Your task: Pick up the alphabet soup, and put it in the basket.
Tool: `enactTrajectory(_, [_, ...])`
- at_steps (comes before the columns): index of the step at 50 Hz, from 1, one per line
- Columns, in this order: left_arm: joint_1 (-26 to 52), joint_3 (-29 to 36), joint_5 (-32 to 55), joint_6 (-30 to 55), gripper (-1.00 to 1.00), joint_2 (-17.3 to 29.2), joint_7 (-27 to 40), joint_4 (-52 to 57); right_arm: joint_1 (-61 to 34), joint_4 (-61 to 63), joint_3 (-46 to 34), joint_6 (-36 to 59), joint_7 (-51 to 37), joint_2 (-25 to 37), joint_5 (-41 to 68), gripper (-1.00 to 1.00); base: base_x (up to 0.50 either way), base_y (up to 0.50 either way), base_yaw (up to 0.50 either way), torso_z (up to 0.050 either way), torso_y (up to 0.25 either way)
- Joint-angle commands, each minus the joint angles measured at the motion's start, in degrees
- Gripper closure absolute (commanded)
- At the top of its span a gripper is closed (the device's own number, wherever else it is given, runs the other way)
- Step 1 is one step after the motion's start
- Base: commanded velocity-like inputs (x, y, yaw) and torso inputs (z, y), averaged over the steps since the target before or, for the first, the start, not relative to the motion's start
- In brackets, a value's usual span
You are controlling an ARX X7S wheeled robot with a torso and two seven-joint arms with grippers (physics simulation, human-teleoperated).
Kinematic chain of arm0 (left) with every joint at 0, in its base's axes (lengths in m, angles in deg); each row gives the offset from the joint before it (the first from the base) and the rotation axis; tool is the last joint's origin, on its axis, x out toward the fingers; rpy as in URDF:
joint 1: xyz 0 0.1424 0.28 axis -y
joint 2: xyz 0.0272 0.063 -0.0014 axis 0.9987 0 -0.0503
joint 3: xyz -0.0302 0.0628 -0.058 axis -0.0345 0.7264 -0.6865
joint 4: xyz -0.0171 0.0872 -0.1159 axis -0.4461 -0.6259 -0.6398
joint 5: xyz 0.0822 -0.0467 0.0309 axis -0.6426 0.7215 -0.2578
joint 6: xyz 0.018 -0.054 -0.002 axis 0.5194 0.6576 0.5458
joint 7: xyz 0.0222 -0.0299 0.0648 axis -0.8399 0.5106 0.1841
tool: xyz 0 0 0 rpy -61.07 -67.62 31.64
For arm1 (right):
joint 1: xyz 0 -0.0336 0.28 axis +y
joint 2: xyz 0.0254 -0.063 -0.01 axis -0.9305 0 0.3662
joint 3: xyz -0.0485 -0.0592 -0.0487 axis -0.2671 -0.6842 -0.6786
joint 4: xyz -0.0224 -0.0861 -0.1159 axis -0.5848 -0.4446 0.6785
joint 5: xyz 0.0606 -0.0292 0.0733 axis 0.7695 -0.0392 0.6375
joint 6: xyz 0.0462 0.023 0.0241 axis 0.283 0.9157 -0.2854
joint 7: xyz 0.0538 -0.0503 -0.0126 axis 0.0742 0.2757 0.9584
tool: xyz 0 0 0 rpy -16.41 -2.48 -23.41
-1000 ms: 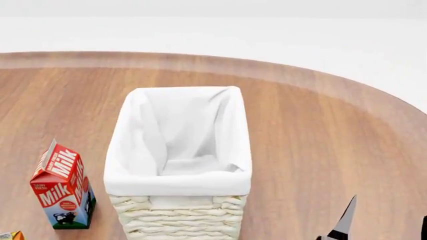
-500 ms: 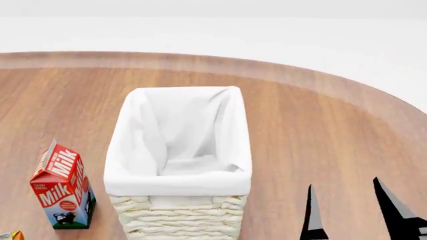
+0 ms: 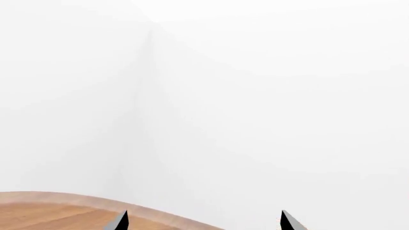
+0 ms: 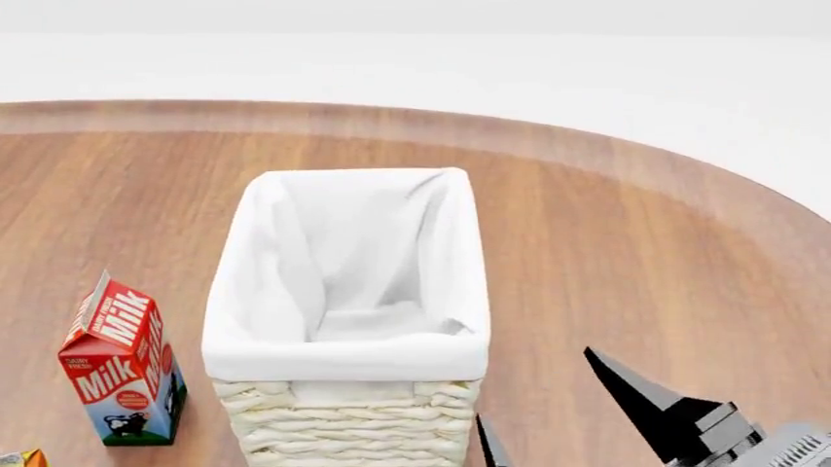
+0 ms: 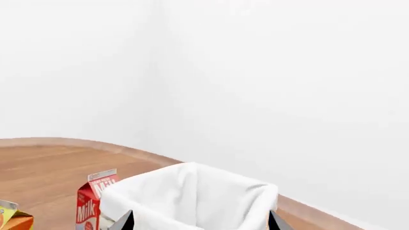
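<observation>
The alphabet soup is out of view in every frame. The basket [image 4: 348,292], cream wicker with a white cloth lining, stands in the middle of the round wooden table [image 4: 624,233] and looks empty inside. My right gripper [image 4: 536,389] is open and empty, low at the basket's front right corner, its dark fingers spread wide. In the right wrist view the basket [image 5: 191,196] sits just ahead of the open right gripper [image 5: 200,221]. My left gripper [image 3: 203,219] is open and empty, facing the white wall past the table's edge; it does not show in the head view.
A red and white milk carton [image 4: 124,365] stands left of the basket and also shows in the right wrist view [image 5: 91,201]. The corner of an orange carton [image 4: 19,457] pokes in at the bottom left. The table's curved far edge [image 4: 559,141] runs behind the basket.
My right gripper has come up into the head view and swung left toward the basket's front right corner, turning as it went. The basket and milk carton have not moved.
</observation>
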State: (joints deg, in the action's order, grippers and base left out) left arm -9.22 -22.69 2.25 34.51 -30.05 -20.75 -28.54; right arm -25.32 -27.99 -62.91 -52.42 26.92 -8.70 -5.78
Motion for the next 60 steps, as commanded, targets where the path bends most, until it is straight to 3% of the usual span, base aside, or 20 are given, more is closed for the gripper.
enactTrajectory(1, [0.0, 0.1, 0.0, 0.0, -1.0, 0.2, 0.2, 0.0, -0.4, 2.1, -3.1, 0.5, 5.2, 1.8, 0.7, -1.0, 0.0, 0.0, 0.0, 0.0, 0.0])
enactTrajectory(42, [-0.3, 0.4, 0.1, -0.6, -1.0, 0.8, 0.9, -0.1, -0.2, 7.1, -9.5, 5.2, 14.5, 5.5, 6.5, -1.0, 0.0, 0.0, 0.0, 0.0, 0.0])
enactTrajectory(60, [-0.6, 0.5, 0.3, -0.4, -1.0, 1.2, 1.3, 0.6, 5.1, 12.5, -12.6, 1.6, 17.1, 7.4, 0.4, -1.0, 0.0, 0.0, 0.0, 0.0, 0.0])
